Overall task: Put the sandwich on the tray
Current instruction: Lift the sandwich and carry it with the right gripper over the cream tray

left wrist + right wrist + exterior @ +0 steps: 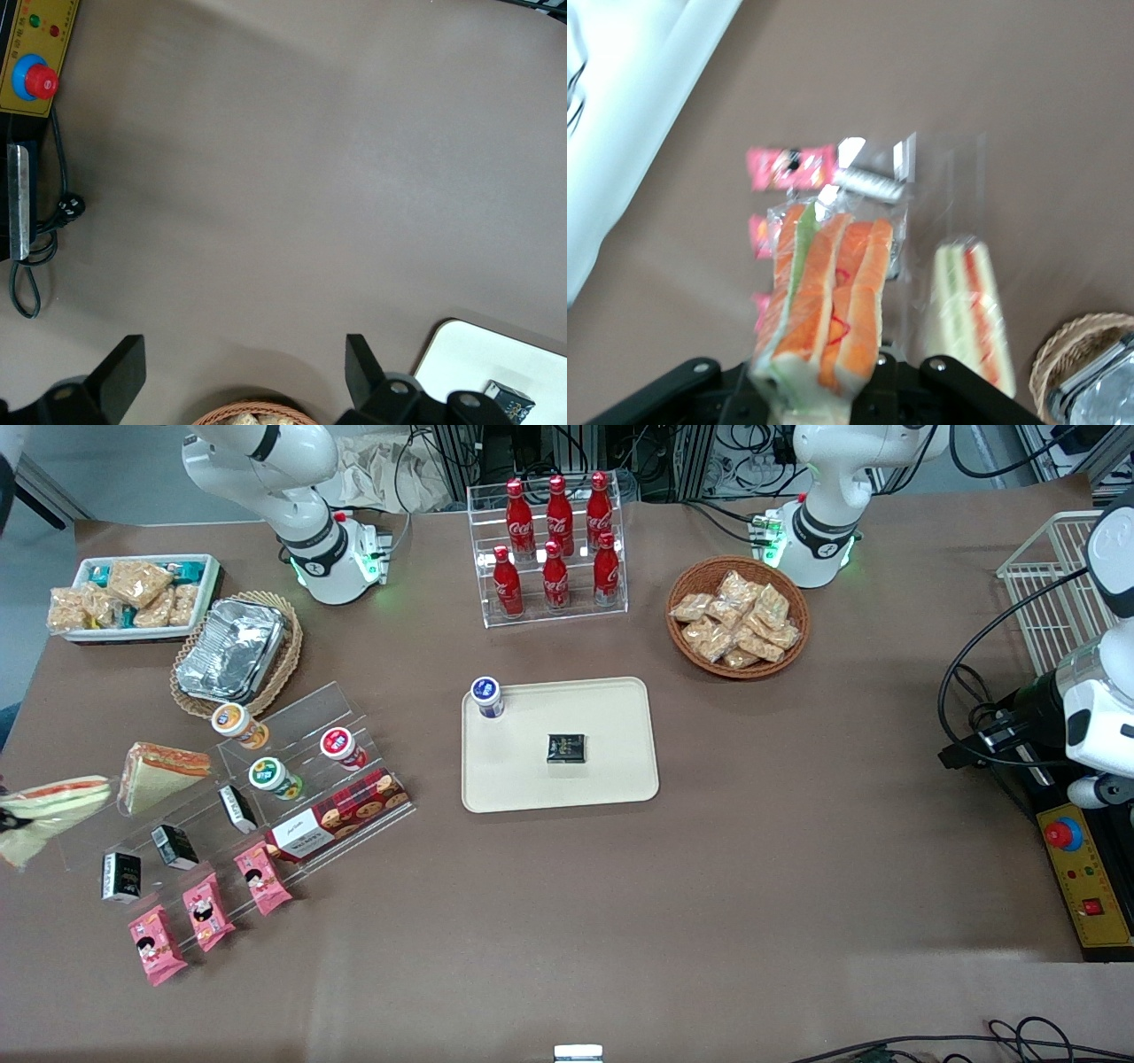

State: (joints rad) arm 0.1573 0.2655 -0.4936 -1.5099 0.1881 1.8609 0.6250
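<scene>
Pink snack packets (202,911) lie nearest; above the table's working-arm end, the gripper (833,390) grasps the sandwich (824,301), tilted, well apart from the tray (620,779).

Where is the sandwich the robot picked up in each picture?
Front view: the sandwich is lifted at the picture's edge, toward the working arm's end of the table, beside the other sandwich wedge.
Right wrist view: the sandwich is clamped in the gripper.
Left wrist view: not in it.
Shared landmark: the other wedge and the pink snack packets.
</scene>
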